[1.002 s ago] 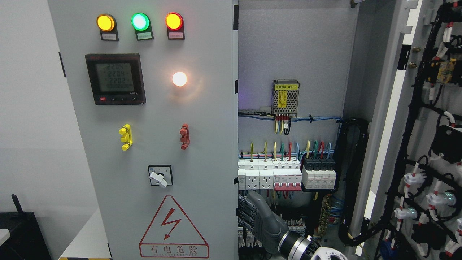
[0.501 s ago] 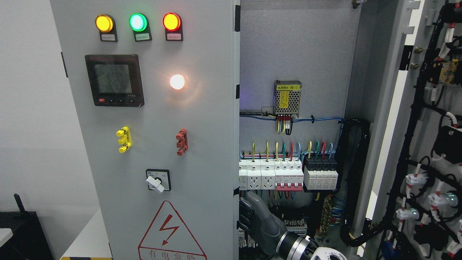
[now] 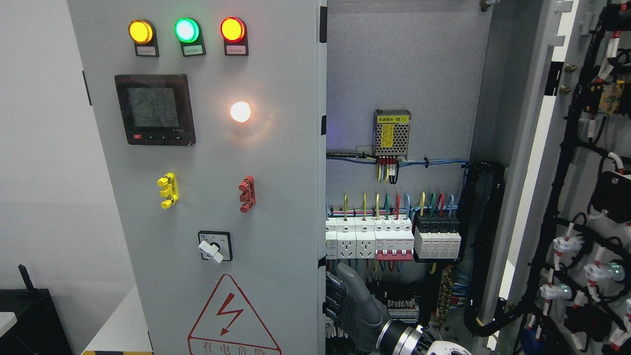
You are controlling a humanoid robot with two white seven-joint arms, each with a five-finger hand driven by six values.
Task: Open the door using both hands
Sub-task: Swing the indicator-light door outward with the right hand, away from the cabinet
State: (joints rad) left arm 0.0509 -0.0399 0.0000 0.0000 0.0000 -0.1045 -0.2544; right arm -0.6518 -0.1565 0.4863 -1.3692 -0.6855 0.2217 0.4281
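Leftward by a shade went the tall grey steel cabinet door, its meter and lamps shifted since a second earlier. It stood upright, long axis vertical, face toward the camera, free edge just left of the right hand. That grey-and-black hand, its arm entering lower right, had its open fingers just behind the door's edge. Up and right of the hand sat white circuit breakers. A good swing would likely mean pulling steadily outward, the fingers kept clear of the wiring.
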